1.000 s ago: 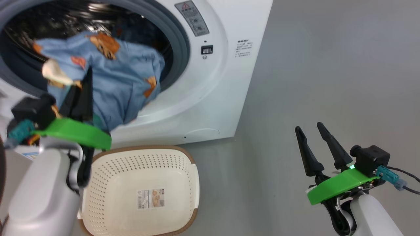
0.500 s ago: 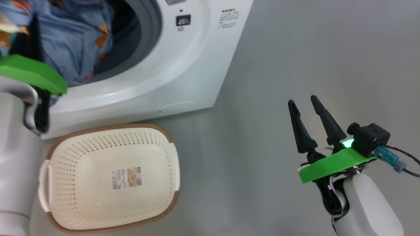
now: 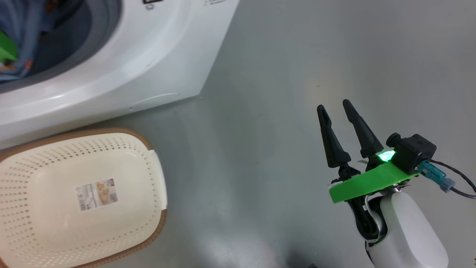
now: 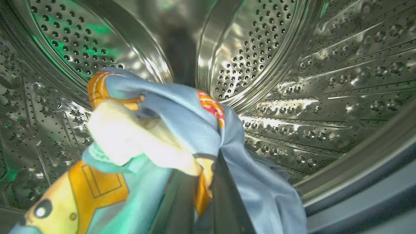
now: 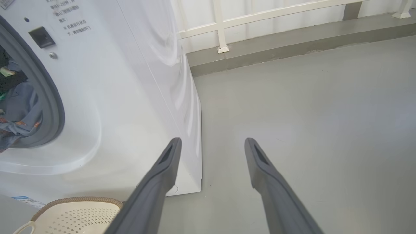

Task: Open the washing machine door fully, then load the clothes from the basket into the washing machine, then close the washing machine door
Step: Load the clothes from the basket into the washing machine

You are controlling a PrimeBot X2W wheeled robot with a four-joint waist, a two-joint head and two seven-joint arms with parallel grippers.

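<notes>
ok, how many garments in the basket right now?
0. The basket holds nothing but its label sticker, though its left end is cut off in the head view. The clothes are bunched inside the steel drum of the washing machine.

Laundry corner: washing machine (image 3: 130, 56), basket (image 3: 143, 167).

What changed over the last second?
The left gripper, shut on the clothes, carried them from the opening's lip deeper into the drum of the washing machine; no release. The head view itself swung right. Unchanged: right gripper open over the floor, basket empty.
</notes>
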